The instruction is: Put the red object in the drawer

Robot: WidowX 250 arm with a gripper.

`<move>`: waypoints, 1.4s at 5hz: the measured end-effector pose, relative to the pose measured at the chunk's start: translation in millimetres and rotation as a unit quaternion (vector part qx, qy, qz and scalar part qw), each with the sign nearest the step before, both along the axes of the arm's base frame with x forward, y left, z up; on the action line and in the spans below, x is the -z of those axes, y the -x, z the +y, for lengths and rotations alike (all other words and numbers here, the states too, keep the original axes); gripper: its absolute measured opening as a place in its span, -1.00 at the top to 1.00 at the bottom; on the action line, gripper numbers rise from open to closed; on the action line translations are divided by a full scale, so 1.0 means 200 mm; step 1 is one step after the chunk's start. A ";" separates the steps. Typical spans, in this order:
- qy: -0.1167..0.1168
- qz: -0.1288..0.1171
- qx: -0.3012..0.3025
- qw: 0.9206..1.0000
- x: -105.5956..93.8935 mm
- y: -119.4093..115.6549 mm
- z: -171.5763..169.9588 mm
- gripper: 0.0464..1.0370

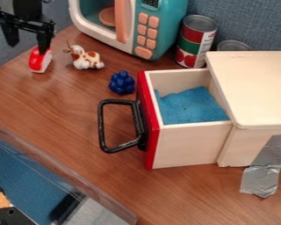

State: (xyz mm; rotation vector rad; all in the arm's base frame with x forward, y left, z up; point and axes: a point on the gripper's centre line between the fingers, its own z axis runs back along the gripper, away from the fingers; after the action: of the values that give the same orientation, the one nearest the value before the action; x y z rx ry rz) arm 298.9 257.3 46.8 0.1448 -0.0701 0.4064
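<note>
My black gripper (28, 41) hangs at the upper left of the camera view, its two fingers spread apart. The red object (36, 59), with a whitish edge, lies on the table just below the right fingertip; whether the two touch I cannot tell. Nothing is held between the fingers. At right of centre the wooden drawer (187, 143) is pulled out of its box, with a red front and a black handle. A blue cloth lies inside it.
Between the red object and the drawer are a spotted toy dog (86, 57) and a dark blue knobbly object (121, 82). Behind stand a toy microwave (157, 33) and cans (196, 40). A clear-walled bin (60, 173) is at the lower left.
</note>
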 end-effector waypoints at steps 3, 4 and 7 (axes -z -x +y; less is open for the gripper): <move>0.024 -0.040 -0.051 0.998 0.07 -0.02 0.01 -0.93; 0.031 -0.025 -0.063 0.997 0.15 -0.02 0.01 -0.85; 0.031 -0.055 -0.068 0.996 -0.05 0.02 -0.07 -0.07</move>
State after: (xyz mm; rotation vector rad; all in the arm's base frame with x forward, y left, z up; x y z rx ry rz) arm 294.7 243.7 57.7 0.0660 -0.1560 0.5526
